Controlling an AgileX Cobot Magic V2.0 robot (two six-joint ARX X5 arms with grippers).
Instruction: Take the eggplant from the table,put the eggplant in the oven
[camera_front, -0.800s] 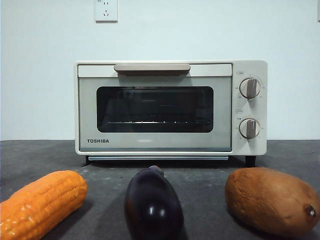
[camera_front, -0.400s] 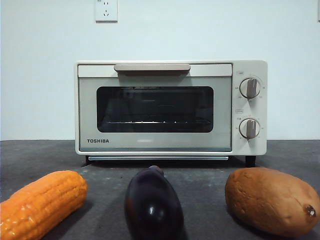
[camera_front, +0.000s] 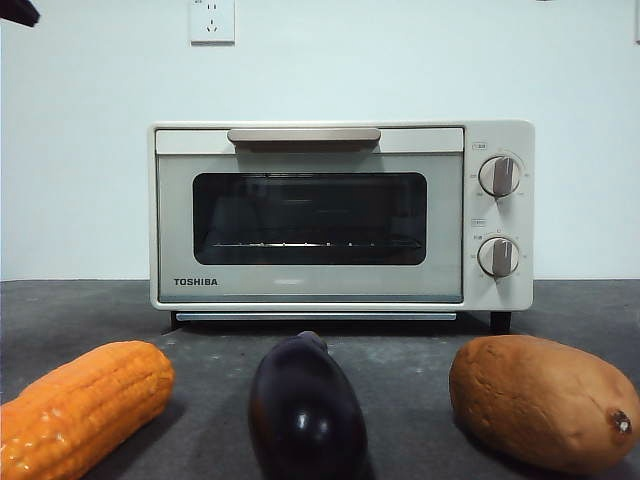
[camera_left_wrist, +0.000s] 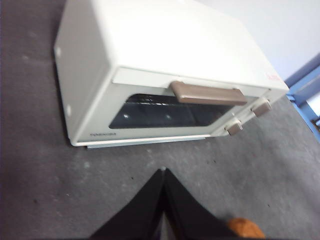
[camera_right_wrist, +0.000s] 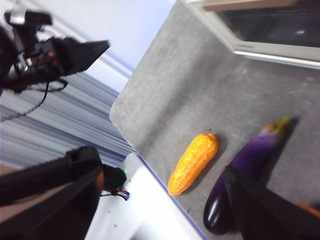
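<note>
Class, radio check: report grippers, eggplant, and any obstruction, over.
Left gripper shut, empty, above the table facing the oven. Right gripper open, above the eggplant. Eggplant untouched on table. Oven door closed, blocks loading.

Closed oven (camera_front: 340, 215) door; eggplant (camera_front: 305, 410) between corn (camera_front: 85, 405), sweet potato (camera_front: 540, 400)

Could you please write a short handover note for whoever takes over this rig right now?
Left gripper: jaws shut, empty, above the table before the oven.
Right gripper: jaws open, empty, above the eggplant.
Eggplant lies on the table between the corn cob and the sweet potato.
Oven door is closed.
Done: nothing.
Left: open the door, grasp the eggplant, put it inside.
</note>
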